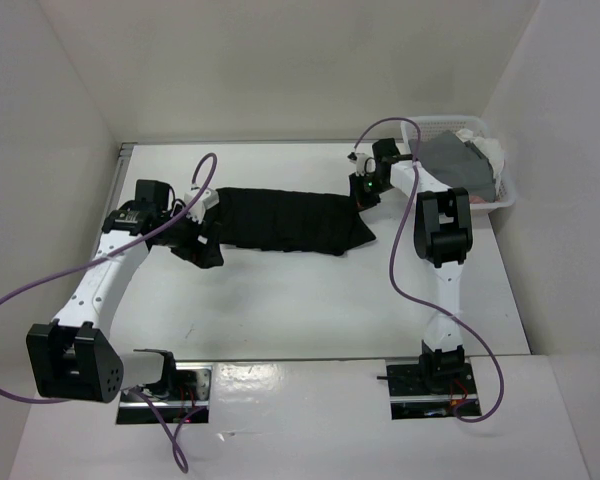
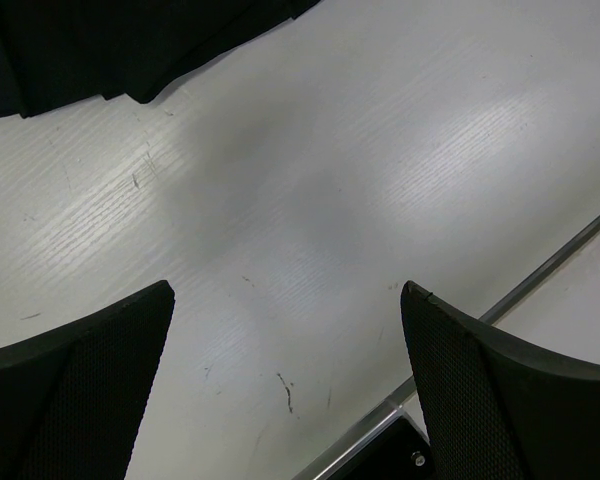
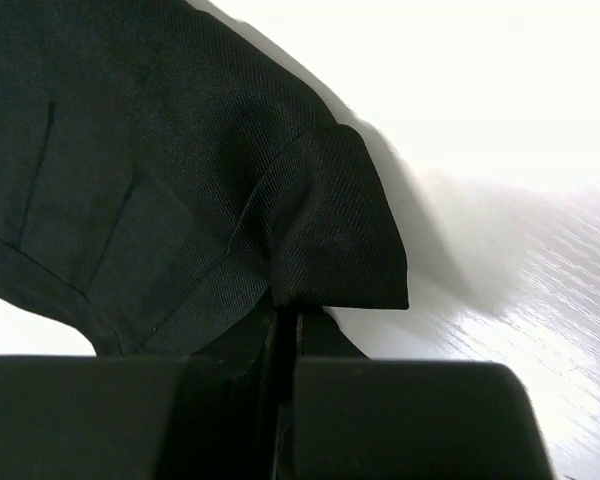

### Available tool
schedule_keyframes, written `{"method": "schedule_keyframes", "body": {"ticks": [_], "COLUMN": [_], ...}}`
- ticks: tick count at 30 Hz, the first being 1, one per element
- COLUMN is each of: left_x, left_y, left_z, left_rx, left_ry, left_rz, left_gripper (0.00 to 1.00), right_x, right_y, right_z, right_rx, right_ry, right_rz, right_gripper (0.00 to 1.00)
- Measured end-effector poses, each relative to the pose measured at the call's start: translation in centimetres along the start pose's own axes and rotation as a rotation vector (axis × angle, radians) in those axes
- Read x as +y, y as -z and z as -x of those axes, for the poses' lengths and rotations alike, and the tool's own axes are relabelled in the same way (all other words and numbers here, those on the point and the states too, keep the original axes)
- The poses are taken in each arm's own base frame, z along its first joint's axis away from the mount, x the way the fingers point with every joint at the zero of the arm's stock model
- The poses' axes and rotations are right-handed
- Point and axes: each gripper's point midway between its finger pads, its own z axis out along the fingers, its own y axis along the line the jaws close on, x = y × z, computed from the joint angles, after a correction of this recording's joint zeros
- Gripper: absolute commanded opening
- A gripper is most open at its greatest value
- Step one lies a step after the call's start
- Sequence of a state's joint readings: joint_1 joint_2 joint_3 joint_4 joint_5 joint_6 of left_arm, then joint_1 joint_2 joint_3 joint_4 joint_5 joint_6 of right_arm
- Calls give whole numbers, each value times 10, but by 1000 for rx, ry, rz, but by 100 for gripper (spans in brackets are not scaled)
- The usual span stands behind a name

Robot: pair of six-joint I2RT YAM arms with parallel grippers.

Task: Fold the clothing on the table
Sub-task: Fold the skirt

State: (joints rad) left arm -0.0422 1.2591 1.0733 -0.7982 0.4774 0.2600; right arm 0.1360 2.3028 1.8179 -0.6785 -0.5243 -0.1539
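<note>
The black clothing (image 1: 285,220) lies stretched left to right across the middle of the white table (image 1: 300,300). My right gripper (image 1: 365,190) is at its right end, shut on a corner of the clothing (image 3: 130,150). That corner bunches into a raised fold just above the closed jaws of the right gripper (image 3: 285,325). My left gripper (image 1: 192,238) is at the clothing's left end. In the left wrist view the left gripper (image 2: 287,290) is wide open over the bare table (image 2: 330,150), with the clothing's edge (image 2: 100,50) beyond the fingertips and nothing between them.
A white mesh basket (image 1: 504,194) holding a grey garment (image 1: 455,160) stands at the table's back right, just behind the right arm. White walls enclose the table on three sides. A metal rail (image 2: 540,275) runs along the table edge near the left gripper.
</note>
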Motion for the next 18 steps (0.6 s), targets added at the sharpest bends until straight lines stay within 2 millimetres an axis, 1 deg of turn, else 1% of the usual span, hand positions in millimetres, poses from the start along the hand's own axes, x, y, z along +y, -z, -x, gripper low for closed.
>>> {"method": "schedule_keyframes", "body": {"ticks": [5, 8, 10, 13, 14, 16, 18], "left_x": [-1, -2, -2, -2, -2, -2, -2], "left_y": [2, 4, 4, 5, 6, 6, 6], "left_z": [1, 2, 3, 4, 4, 5, 5], "left_rx": [-9, -16, -19, -25, -26, -28, -29], "left_ry": [-5, -10, -11, -15, -16, -17, -17], "left_rz": [3, 6, 7, 8, 9, 10, 10], "left_gripper": [100, 100, 100, 100, 100, 100, 100], "right_x": [-6, -11, -12, -12, -9, 3, 28], "right_y": [2, 9, 16, 33, 39, 45, 46], "right_z": [1, 7, 15, 36, 44, 58, 69], "right_rx": [1, 5, 2, -23, -32, -50, -58], "right_ry": [-1, -4, 0, 12, 21, 57, 107], "right_rz": [-37, -87, -126, -204, -236, -286, -317], "right_gripper": [0, 0, 0, 0, 0, 0, 0]}}
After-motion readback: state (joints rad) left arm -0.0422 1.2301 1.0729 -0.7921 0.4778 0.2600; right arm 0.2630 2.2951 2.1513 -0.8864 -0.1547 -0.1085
